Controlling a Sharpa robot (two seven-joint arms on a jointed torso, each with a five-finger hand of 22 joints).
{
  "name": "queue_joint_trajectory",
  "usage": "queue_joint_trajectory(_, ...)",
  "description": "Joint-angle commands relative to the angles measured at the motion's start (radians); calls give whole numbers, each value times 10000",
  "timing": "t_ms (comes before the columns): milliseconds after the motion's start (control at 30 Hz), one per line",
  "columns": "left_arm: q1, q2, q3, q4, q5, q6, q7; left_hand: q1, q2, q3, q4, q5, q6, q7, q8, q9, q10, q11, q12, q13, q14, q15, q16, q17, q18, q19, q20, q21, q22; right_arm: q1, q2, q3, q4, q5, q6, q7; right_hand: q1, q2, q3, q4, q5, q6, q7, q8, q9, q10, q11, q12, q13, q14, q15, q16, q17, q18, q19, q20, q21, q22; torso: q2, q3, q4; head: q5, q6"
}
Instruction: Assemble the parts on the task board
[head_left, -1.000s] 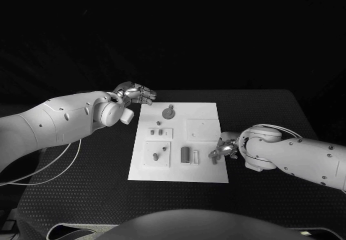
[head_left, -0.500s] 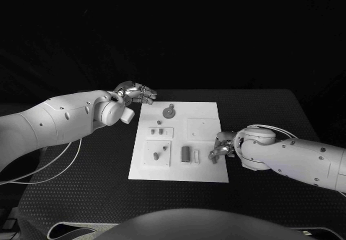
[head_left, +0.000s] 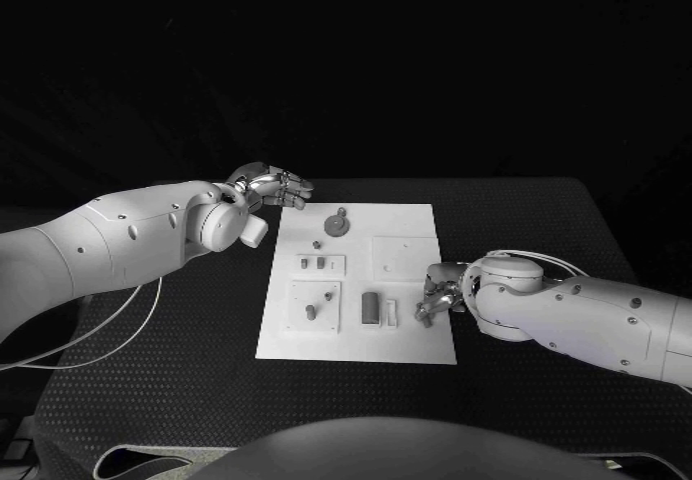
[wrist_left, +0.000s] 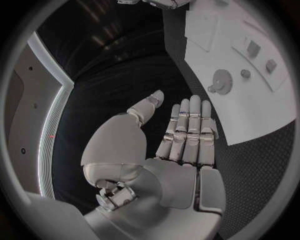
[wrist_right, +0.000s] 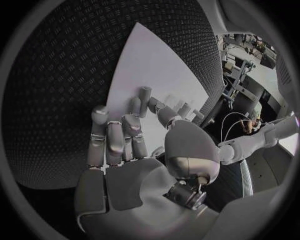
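My right robot hand (head_left: 437, 297) sits over the right edge of the task board (head_left: 418, 345), its fingers curled low toward the plate beside the dark upright block (head_left: 371, 307) and the pale slim piece (head_left: 391, 314) next to it. In the right wrist view a small grey peg (wrist_right: 145, 97) stands just past my fingertips (wrist_right: 100, 117); I cannot tell whether they pinch it or merely touch it. That peg lies board-inward from my right robot hand, its long axis upright, so I judge the coming move to be a short reach toward the board's centre.

My left robot hand (head_left: 274, 187) hovers off the board's far left corner, fingers straight and holding nothing, near the round geared piece (head_left: 338, 224) but apart from it. The right is clearly the nearer to the block.

Bare black surface (head_left: 173, 350) lies all round the board, giving room to withdraw.
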Motion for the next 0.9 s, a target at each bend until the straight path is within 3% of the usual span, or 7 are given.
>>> queue_joint_trajectory(33, 18, 2, 6, 31, 49, 108, 57, -100, -22, -5, 46, 21, -56, 8, 52, -16, -3, 20, -9, -15, 57, 46, -54, 16, -75, -43, 39, -56, -14, -253, 27, -191, -79, -370, 396, -174, 139, 153, -89, -14, 56, -82, 45, -124, -505, -120, -30, -92, -55, -30, -33, -9, -28, 167, -19, 54, 27, 167, 0, -2, 2, -12, 14)
queue_joint_trajectory(200, 20, 4, 6, 37, 49, 113, 59, -105, -19, -6, 52, 21, -56, 9, 52, -17, -2, 20, -9, -15, 59, 46, -56, 18, -75, -42, 40, -56, -14, -257, 56, -193, -11, -208, 298, -75, -101, 194, -133, 67, 70, -124, 77, -185, -558, -386, 0, -338, -311, -171, -14, -31, -215, 167, -46, 98, -24, 142, 0, -2, 5, -20, 18)
queue_joint_trajectory(300, 20, 9, 6, 38, 49, 104, 63, -110, -17, -6, 57, 21, -56, 9, 53, -17, -1, 20, -9, -16, 61, 45, -58, 21, -75, -42, 40, -55, -14, -258, 63, -193, 11, 275, 119, 105, -342, 398, -118, 169, 75, -156, 105, -268, -656, -411, 24, -427, -374, -309, -6, -53, -395, 167, -77, 120, -67, 132, 0, 0, 4, -21, 23)
queue_joint_trajectory(400, 21, 0, 6, 35, 49, 102, 62, -112, -16, -7, 60, 21, -57, 9, 53, -18, -1, 20, -9, -16, 62, 45, -59, 23, -75, -42, 40, -55, -14, -259, 58, -191, -33, 1222, -335, 403, -347, 905, -30, -12, 71, -114, 104, -326, -776, -367, 20, -466, -425, -307, -11, -60, -414, 167, -87, 113, -70, 148, -3, -3, 10, -17, 29)
queue_joint_trajectory(500, 21, -11, 6, 38, 49, 100, 63, -113, -15, -7, 63, 21, -57, 10, 53, -19, -1, 20, -9, -17, 63, 45, -60, 25, -75, -42, 39, -55, -14, -259, 52, -189, -57, 1900, -715, 559, -147, 1246, 86, -76, 80, -104, 97, -345, -822, -357, 15, -474, -438, -344, -22, -62, -472, 167, -115, 90, -69, 163, -2, -2, 8, -10, 32)
queue_joint_trajectory(767, 21, -19, 6, 30, 49, 95, 65, -114, -15, -6, 66, 22, -59, 9, 53, -20, -2, 20, -11, -18, 66, 43, -64, 31, -75, -43, 38, -55, -14, -256, -136, -173, 167, 3006, -1994, 839, 45, 1219, 345, -55, 95, -19, 84, -340, -889, -321, 2, -468, -454, -273, -38, -72, -412, 167, -100, 92, -59, 164, -1, 0, 8, 10, 28)
queue_joint_trajectory(900, 21, -22, 6, 31, 48, 101, 66, -113, -16, -6, 67, 23, -60, 9, 53, -21, -3, 20, -11, -19, 67, 43, -65, 34, -75, -43, 37, -55, -14, -242, -273, -94, 346, 3554, -2543, 899, 40, 1189, 374, -56, 90, 8, 77, -332, -898, -304, -4, -459, -453, -243, -43, -71, -390, 167, -81, 93, -52, 163, 0, 0, 1, 22, 27)
